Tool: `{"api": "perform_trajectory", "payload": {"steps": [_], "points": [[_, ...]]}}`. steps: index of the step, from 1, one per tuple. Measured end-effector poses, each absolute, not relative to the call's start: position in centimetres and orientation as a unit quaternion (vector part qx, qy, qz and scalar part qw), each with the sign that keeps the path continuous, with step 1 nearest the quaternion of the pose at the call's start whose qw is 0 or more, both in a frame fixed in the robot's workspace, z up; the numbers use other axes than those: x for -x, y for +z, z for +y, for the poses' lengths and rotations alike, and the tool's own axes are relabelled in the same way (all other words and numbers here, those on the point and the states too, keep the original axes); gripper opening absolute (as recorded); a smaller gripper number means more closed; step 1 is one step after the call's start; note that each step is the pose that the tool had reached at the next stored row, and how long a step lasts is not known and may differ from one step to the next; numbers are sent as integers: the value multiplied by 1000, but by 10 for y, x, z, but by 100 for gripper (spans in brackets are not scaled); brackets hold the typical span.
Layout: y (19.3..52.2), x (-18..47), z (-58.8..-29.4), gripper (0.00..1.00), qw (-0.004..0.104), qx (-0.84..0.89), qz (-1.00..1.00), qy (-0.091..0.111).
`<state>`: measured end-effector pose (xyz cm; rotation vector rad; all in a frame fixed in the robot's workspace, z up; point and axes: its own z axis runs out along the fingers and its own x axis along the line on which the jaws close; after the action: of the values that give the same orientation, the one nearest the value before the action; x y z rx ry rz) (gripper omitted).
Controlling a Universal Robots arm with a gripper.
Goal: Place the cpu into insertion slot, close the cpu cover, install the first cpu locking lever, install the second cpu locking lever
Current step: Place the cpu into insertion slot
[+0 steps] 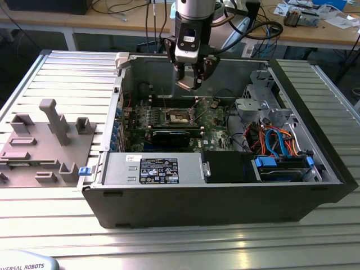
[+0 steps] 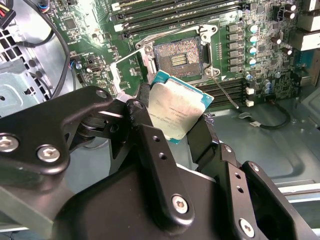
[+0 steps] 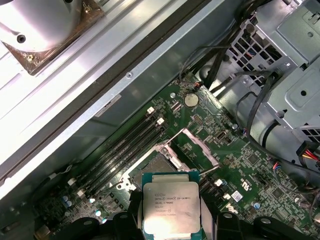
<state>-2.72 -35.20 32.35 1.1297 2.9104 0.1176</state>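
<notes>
My gripper (image 1: 190, 84) hangs over the open computer case, shut on the cpu (image 2: 177, 111), a small square chip with a silver top and teal edge. Black fingers (image 2: 150, 145) clamp two opposite edges of the chip. The insertion slot (image 2: 179, 56) lies bare on the green motherboard (image 1: 211, 125), just beyond the chip, and the cpu (image 3: 171, 210) covers part of the slot (image 3: 156, 165). The cpu cover (image 3: 197, 147), a silvery frame, stands swung open beside the slot. A thin locking lever (image 2: 223, 93) sticks out, raised, next to the socket. In the exterior view the slot (image 1: 179, 116) is below the gripper.
Memory slots (image 2: 175, 10) run alongside the socket. A long black card (image 1: 169, 136) sits in front of it. A metal drive cage (image 1: 256, 101) and coloured cables (image 1: 275, 140) fill the case at the exterior view's right. A grey fixture (image 1: 50, 140) stands on the slatted table.
</notes>
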Motion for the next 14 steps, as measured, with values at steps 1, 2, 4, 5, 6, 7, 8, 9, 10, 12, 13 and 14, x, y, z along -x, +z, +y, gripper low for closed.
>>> {"api": "perform_trajectory", "payload": {"steps": [1, 2, 4, 5, 6, 7, 8, 9, 10, 12, 13, 14], "points": [[323, 27, -352, 55, 9, -362, 931, 38], [323, 27, -352, 55, 9, -363, 931, 38], [323, 27, -352, 55, 9, -363, 931, 38], [323, 27, -352, 55, 9, -366, 930, 38], [323, 27, -352, 55, 9, -368, 929, 38], [323, 27, -352, 55, 9, -368, 929, 38], [323, 27, -352, 55, 9, -368, 929, 38], [323, 27, -352, 55, 9, -368, 929, 38], [323, 27, -352, 55, 9, -368, 929, 38], [315, 27, -352, 55, 9, -369, 929, 38], [315, 27, -352, 55, 9, -369, 929, 38], [315, 27, -352, 55, 9, -369, 929, 38]]}}
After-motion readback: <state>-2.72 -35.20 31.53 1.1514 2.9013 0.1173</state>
